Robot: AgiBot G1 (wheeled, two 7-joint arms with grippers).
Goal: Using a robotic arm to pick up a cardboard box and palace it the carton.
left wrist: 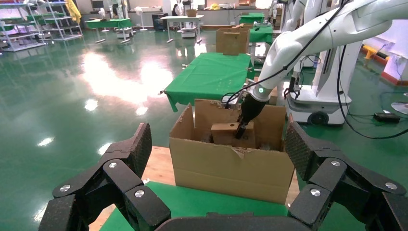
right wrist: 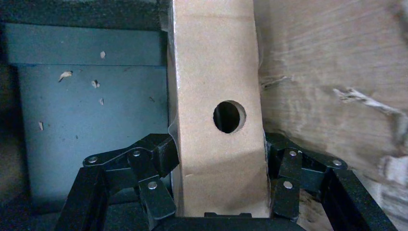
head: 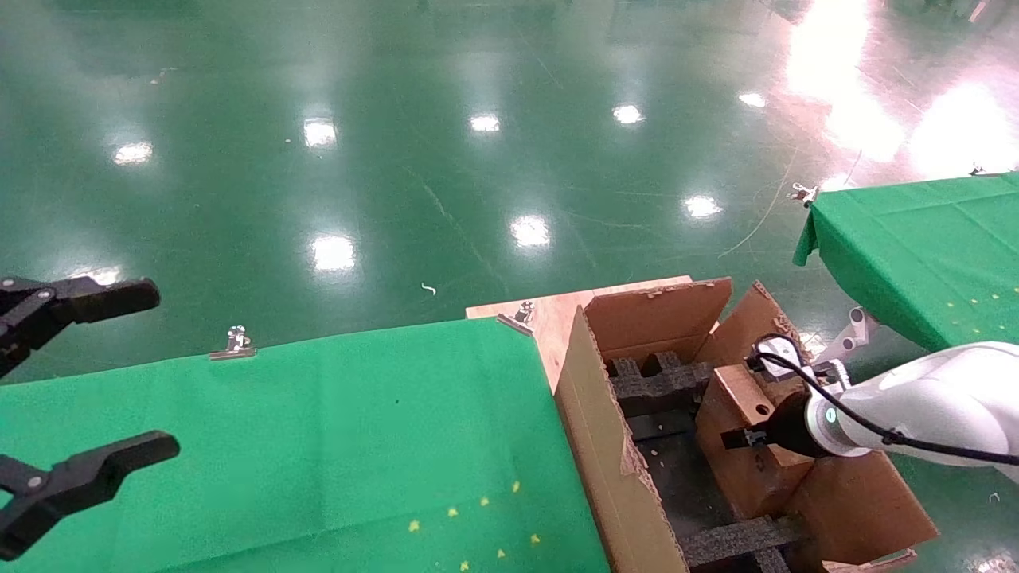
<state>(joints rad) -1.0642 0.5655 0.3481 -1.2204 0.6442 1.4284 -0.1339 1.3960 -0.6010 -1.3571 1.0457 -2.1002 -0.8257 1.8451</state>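
**Cardboard box held inside carton, release pending**

Cardboard box [head: 744, 434] is the item under handling; all positions below are referred to the carton [head: 605, 446].

Left of the carton: the left gripper [head: 76, 398] hangs over the green table [head: 318, 446], well apart from the carton, with its fingers spread wide and nothing between them. It appears idle. The left wrist view confirms the wide spread and looks toward the carton's outer wall [left wrist: 231, 166].

Inside the carton: black foam inserts [head: 657, 382] line the floor. The cardboard box stands within the walls, toward the carton's right side, close against the inner cardboard face. Whether its base rests on the foam cannot be told.

Right of the carton: the robotic arm [head: 923, 406] reaches in over the right wall. Its right gripper [right wrist: 219, 168] is clamped on the cardboard box [right wrist: 216, 96], one finger [right wrist: 149, 163] pressed to each broad side, just below the round punched hole [right wrist: 229, 116]. The opening is narrow, set only by the box's width.

Step in hand, by judgement: placement, late in the task, the box already being inside the carton. The next move calls for settling the box onto the foam, parting the fingers and lifting clear without dragging the box or catching the ragged flaps [head: 661, 314].
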